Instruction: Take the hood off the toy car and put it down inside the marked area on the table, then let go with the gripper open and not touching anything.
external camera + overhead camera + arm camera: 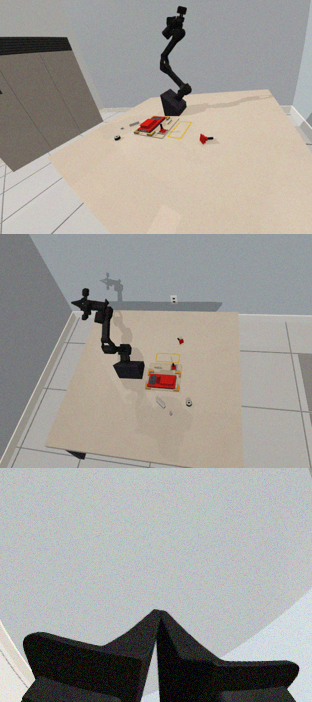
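Observation:
The red toy car (163, 380) (150, 123) sits on a beige fixture board (161, 367) (173, 122) between orange corner brackets, in front of the arm's base. Its red top panels are in place; the hood is too small to tell apart from them. The marked area, a yellow rectangle (168, 353) (174, 129), lies on the table just beyond the board. My gripper (72, 302) (165, 32) (158, 616) is shut on nothing. It is raised high above the table's back corner, far from the car, and points out at the wall.
A red piece with a black peg (180, 340) (204, 138) lies past the rectangle. A small red clamp (173, 366) (162, 130) stands on the board. A wheel (188, 402) (116, 137), a grey bar (160, 402) (134, 123) and a small grey peg (170, 412) lie near the car.

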`<state>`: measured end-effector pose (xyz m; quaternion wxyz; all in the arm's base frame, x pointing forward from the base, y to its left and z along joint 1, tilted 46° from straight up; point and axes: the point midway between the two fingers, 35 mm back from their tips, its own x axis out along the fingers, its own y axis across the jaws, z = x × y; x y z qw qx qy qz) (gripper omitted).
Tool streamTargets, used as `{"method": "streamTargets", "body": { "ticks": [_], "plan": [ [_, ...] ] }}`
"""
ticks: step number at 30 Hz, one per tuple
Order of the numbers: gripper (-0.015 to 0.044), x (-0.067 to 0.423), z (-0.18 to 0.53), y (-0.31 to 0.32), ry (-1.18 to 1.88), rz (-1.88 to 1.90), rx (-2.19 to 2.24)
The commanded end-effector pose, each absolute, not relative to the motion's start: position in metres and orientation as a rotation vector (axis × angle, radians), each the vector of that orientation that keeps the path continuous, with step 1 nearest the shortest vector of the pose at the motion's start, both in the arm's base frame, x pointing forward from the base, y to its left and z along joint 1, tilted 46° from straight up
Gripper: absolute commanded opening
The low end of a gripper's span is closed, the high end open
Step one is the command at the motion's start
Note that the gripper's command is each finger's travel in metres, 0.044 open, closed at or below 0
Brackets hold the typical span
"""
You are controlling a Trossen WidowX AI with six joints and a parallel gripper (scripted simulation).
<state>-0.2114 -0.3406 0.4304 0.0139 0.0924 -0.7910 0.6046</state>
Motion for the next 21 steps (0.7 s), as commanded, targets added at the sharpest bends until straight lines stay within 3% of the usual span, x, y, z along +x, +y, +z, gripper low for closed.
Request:
{"method": "streamTargets", "body": {
  "ticks": [1,16,21],
  "plan": [
    [0.0026,-0.212,0.431,-0.340,-2.460,1.885,0.290],
    [0.0420,-0.233,0.514,-0.251,-2.145,1.959,0.346],
    [0.0440,-0.235,0.543,-0.206,-2.016,1.955,0.316]
  ]
}}
